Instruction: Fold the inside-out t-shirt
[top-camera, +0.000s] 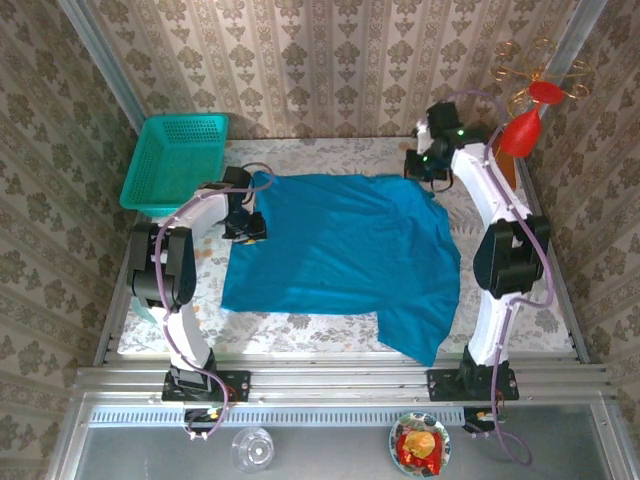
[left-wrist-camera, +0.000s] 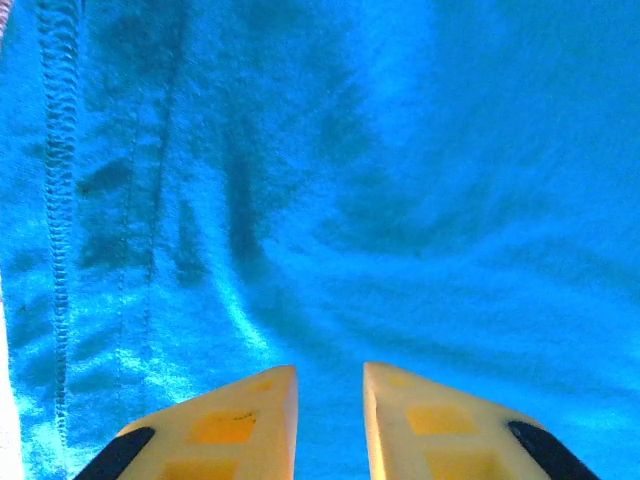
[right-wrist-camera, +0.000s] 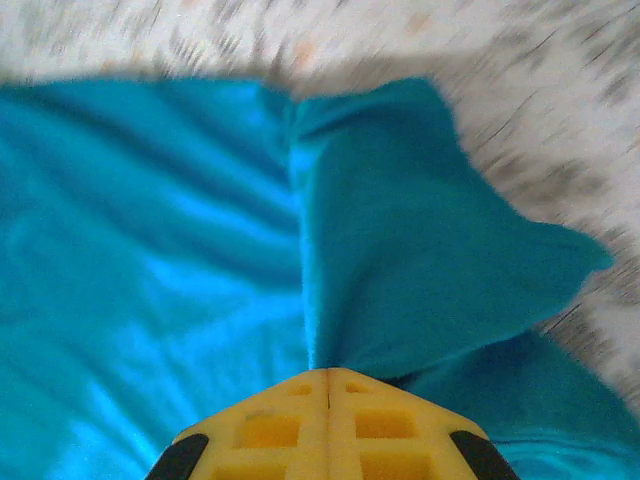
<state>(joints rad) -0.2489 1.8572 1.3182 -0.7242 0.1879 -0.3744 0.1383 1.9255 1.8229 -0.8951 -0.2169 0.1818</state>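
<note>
On the floral table (top-camera: 300, 328), the inside-out t-shirt (top-camera: 345, 250) lies spread mid-frame. My right pincer (right-wrist-camera: 328, 374) is clamped on its upper-right corner; my left pincer (left-wrist-camera: 330, 372) stands narrowly apart over its left edge.

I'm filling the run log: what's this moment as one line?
left pincer: slightly apart over t-shirt, grip unclear | right pincer: shut on t-shirt's far corner | t-shirt: spread, not yet folded

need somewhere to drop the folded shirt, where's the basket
In the top view the basket sits at the far left corner of the table, just left of the shirt.
</note>
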